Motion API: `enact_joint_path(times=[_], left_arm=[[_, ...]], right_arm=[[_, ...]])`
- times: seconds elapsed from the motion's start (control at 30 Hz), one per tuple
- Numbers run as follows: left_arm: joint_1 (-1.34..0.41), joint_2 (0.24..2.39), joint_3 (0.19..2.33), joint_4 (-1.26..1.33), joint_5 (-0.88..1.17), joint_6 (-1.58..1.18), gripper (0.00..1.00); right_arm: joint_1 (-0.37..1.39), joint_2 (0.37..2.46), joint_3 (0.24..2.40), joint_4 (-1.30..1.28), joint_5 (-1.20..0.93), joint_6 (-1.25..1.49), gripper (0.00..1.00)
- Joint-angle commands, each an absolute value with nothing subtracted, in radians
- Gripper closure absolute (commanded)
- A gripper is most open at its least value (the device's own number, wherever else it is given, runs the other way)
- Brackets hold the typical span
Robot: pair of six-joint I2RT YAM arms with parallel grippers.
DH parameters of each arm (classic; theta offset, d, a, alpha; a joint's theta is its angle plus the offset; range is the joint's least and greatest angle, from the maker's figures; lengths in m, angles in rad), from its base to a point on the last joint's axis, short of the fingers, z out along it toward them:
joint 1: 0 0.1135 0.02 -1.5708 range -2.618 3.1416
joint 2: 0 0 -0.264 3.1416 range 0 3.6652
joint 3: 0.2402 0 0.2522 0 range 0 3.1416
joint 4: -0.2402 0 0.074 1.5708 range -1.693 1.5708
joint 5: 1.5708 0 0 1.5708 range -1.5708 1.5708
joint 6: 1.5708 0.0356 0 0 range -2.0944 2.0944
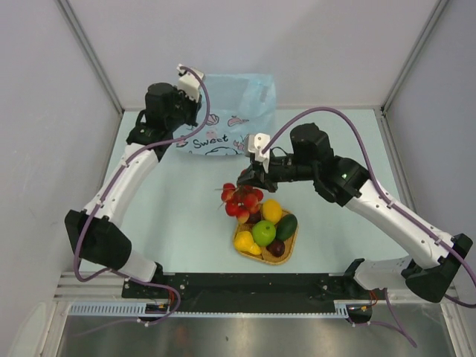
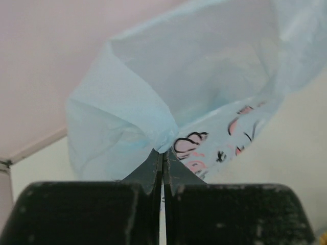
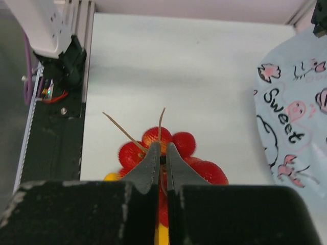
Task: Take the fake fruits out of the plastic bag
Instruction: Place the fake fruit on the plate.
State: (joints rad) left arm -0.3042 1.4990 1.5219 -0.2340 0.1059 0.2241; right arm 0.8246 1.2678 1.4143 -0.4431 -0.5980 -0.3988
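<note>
The pale blue plastic bag (image 1: 230, 111), printed with the word "Sweet" and small cartoon figures, is held up at the far side of the desk (image 1: 178, 216). A gathered fold at its left edge is pinched in the left end effector (image 2: 162, 153), whose fingers are clenched tight on the film. Nearer the arms' bases, the bunch of red berries (image 1: 239, 199) hangs by its thin stems from the right end effector (image 3: 162, 148), which is clamped on them just above the fruit. The bunch is at the far left edge of the woven orange tray (image 1: 291, 249); whether it rests on the tray cannot be told.

In the tray lie the yellow lemon (image 1: 272, 210), the green apple (image 1: 263, 232), the dark green avocado (image 1: 286, 226), a dark plum (image 1: 277, 248) and the yellow pear (image 1: 244, 242), packed close together. The tray stands at the desk's near edge, midway across, well apart from the bag, with the right arm reaching in over it from the right.
</note>
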Motion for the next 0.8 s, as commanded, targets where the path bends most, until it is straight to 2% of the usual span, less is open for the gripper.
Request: enact_joint_path(times=[0.0,0.03,0.1,0.4,0.77], left_arm=[[-0.308,1.440,1.454,-0.244,0.199,0.170,0.98],[-0.307,1.436,1.434,-0.241,0.209,0.161,0.93],[-0.308,1.424,1.416,-0.241,0.233,0.156,0.91],[-0.308,1.420,1.370,-0.226,0.288,0.130,0.91],[-0.308,1.424,1.361,-0.221,0.339,0.120,0.90]], right_arm=[[0.824,1.209,1.416,-0.577,-0.557,-0.452,1.00],[0.822,1.206,1.411,-0.587,-0.551,-0.466,1.00],[0.821,1.192,1.393,-0.626,-0.531,-0.500,1.00],[0.799,1.172,1.347,-0.793,-0.519,-0.564,1.00],[0.776,1.192,1.313,-0.706,-0.540,-0.508,1.00]])
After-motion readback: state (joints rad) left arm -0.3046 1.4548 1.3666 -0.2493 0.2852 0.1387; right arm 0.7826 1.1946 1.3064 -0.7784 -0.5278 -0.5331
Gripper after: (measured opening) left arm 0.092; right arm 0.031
